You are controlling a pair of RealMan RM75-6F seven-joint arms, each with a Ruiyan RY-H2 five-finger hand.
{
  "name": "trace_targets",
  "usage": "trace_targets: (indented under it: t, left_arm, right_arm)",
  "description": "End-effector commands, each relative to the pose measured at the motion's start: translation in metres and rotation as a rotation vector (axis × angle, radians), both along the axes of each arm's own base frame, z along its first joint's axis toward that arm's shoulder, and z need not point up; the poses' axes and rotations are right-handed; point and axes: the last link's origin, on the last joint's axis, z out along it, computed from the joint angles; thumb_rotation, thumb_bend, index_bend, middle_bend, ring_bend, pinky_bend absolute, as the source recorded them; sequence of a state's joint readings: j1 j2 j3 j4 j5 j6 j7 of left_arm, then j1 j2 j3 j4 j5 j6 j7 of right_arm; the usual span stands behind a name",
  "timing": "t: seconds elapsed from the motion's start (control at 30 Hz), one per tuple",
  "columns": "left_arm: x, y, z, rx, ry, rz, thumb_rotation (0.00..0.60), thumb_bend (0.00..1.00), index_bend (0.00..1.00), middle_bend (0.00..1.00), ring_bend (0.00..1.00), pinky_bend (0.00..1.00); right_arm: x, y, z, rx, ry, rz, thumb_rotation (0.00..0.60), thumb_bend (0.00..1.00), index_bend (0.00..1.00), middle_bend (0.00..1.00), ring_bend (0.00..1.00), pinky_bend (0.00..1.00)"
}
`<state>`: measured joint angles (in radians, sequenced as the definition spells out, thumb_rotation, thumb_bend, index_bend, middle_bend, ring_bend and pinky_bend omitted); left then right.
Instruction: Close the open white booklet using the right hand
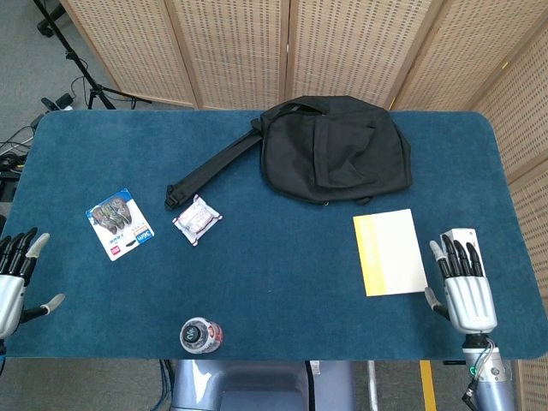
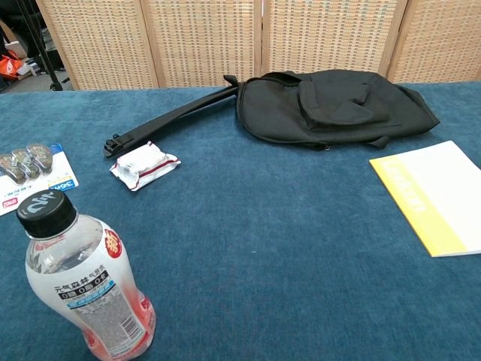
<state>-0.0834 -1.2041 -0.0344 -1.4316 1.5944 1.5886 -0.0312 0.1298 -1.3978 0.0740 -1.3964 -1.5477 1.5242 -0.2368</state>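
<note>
Hovering beside closed white booklet (image 1: 390,252), right hand (image 1: 467,288) empty, fingers spread, touching nothing.

Each silver robot hand (image 1: 469,287) has black fingers.

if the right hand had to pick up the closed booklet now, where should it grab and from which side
Probably the booklet's white right edge, approached from the right hand's side. It lies flat and closed, yellow spine strip on the left, so the page edge faces the hand.
</note>
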Motion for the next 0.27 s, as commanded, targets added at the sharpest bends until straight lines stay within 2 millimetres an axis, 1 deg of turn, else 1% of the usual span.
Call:
trace_targets:
  t: [0.03,0.17,0.27]
  left_arm:
    - [-0.0004,0.0004,-0.0007,0.003,0.001,0.002,0.552,0.07,0.0,0.0,0.0,0.0]
    - [-0.0004,0.0008,-0.0006,0.011,-0.001,-0.002,0.552,0.07,0.0,0.0,0.0,0.0]
    - [-0.0003,0.0007,-0.0002,0.014,-0.004,-0.004,0.553,0.07,0.0,0.0,0.0,0.0]
  right_arm:
    - [-0.0049,0.0056,0.0048,-0.023,0.045,0.016,0.6,0.36,0.0,0.0,0.0,0.0]
    - [-0.0101,0.0093,0.0067,-0.038,0.107,0.01,0.6,0.36,0.0,0.0,0.0,0.0]
    - [-0.0091,0.0102,0.0087,-0.04,0.089,0.006,0.6,0.36,0.0,0.0,0.0,0.0]
